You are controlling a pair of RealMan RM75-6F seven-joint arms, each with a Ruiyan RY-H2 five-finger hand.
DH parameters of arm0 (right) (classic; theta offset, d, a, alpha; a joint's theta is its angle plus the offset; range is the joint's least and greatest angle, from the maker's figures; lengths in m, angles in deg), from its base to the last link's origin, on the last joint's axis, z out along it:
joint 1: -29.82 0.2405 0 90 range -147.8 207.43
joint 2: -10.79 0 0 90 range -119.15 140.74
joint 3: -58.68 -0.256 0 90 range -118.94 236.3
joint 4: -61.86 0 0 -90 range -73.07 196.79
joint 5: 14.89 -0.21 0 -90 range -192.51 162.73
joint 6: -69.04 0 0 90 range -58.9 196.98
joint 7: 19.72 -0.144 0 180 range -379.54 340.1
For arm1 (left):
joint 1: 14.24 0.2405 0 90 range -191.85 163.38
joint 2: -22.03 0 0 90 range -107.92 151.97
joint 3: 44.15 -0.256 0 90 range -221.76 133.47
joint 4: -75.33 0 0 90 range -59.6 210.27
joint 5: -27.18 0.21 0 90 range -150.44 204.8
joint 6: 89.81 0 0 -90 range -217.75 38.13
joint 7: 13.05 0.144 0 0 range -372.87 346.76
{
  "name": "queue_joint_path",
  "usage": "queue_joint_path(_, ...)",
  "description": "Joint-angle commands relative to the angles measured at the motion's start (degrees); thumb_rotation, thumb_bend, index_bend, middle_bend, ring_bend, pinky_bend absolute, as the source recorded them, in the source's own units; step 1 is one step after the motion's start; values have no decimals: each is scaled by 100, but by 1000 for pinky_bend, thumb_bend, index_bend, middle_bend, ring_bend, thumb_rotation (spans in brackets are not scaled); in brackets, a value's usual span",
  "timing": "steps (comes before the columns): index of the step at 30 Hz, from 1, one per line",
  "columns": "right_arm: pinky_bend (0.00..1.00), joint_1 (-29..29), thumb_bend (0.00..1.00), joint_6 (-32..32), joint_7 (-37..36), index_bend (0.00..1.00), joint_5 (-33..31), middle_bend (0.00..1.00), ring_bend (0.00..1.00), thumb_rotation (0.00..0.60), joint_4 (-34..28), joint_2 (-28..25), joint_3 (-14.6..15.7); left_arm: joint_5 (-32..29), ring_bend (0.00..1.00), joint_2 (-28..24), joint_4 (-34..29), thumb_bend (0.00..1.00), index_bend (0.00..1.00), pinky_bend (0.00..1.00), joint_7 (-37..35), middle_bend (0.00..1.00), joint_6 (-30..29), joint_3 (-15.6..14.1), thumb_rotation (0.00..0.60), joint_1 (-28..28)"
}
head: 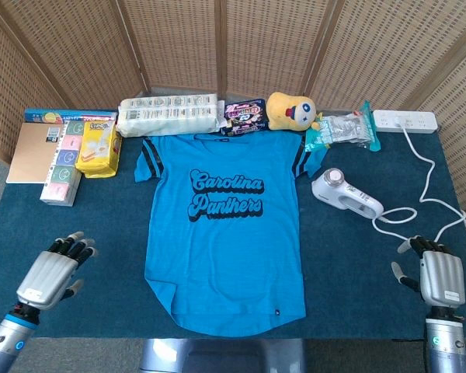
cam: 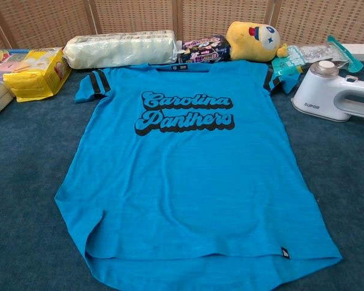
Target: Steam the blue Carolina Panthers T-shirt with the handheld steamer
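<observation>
The blue Carolina Panthers T-shirt [head: 224,228] [cam: 188,170] lies flat on the dark blue table, collar away from me. A white handheld steamer [head: 345,195] [cam: 335,98] rests on its side just right of the shirt, its cord running back to a power strip. My left hand [head: 53,270] hovers open over the table's near left, well left of the shirt. Near the front right edge my right hand [head: 432,273] is open, below the steamer's cord. Neither hand holds anything, and neither shows in the chest view.
Along the back stand a roll pack [head: 168,114], snack bags [head: 243,116], a yellow plush toy [head: 290,109], a clear packet [head: 343,129] and a power strip [head: 405,120]. Yellow snack pack [head: 98,147], boxes [head: 62,165] and a brown board [head: 34,151] fill the back left.
</observation>
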Motion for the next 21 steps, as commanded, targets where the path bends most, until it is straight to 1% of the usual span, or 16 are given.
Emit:
queue_joint_path(1, 433, -32, 307, -37, -4, 502, -4, 455, 462, 600, -20, -24, 5, 131, 154, 149, -145, 220, 315, 241, 300, 266, 431, -51, 580, -284)
queue_joint_path(4, 433, -72, 306, -93, -14, 502, 8, 454, 462, 600, -52, -65, 9, 138, 142, 281, -151, 220, 316, 236, 588, 253, 759, -85, 513, -449)
queue_joint_path(6, 433, -93, 306, -130, -30, 502, 22, 454, 462, 600, -76, -84, 8, 84, 125, 380, -165, 217, 303, 220, 752, 230, 972, -96, 432, -544)
queue_joint_path(7, 433, -108, 306, -156, -36, 502, 34, 454, 462, 600, -90, -94, 10, 33, 122, 449, -181, 214, 292, 213, 891, 224, 1110, -95, 404, -608)
queue_joint_path(9, 433, -127, 306, -177, -49, 502, 60, 455, 461, 600, -109, -109, 24, -32, 116, 577, -207, 207, 260, 199, 1132, 209, 1301, -90, 365, -704)
queue_joint_path(11, 433, -146, 307, -206, -64, 503, 88, 455, 461, 600, -122, -121, 34, -134, 104, 705, -239, 206, 250, 198, 1311, 194, 1437, -83, 338, -770)
queue_joint_path(13, 433, -169, 307, -240, -86, 503, 104, 455, 462, 600, -131, -126, 39, -223, 88, 810, -253, 206, 247, 197, 1436, 178, 1562, -91, 298, -827)
queue_joint_path(15, 433, -188, 307, -256, -102, 504, 110, 455, 462, 600, -139, -132, 47, -322, 70, 902, -257, 206, 244, 184, 1538, 163, 1670, -94, 240, -872)
queue_joint_path(17, 433, -209, 306, -273, -119, 504, 121, 454, 461, 600, -140, -141, 58, -479, 49, 1012, -265, 206, 243, 167, 1720, 144, 1789, -99, 211, -920)
queue_joint_path(21, 433, -232, 306, -294, -152, 506, 132, 455, 461, 600, -138, -150, 58, -708, 28, 1218, -227, 207, 243, 158, 2064, 124, 1903, -94, 201, -985)
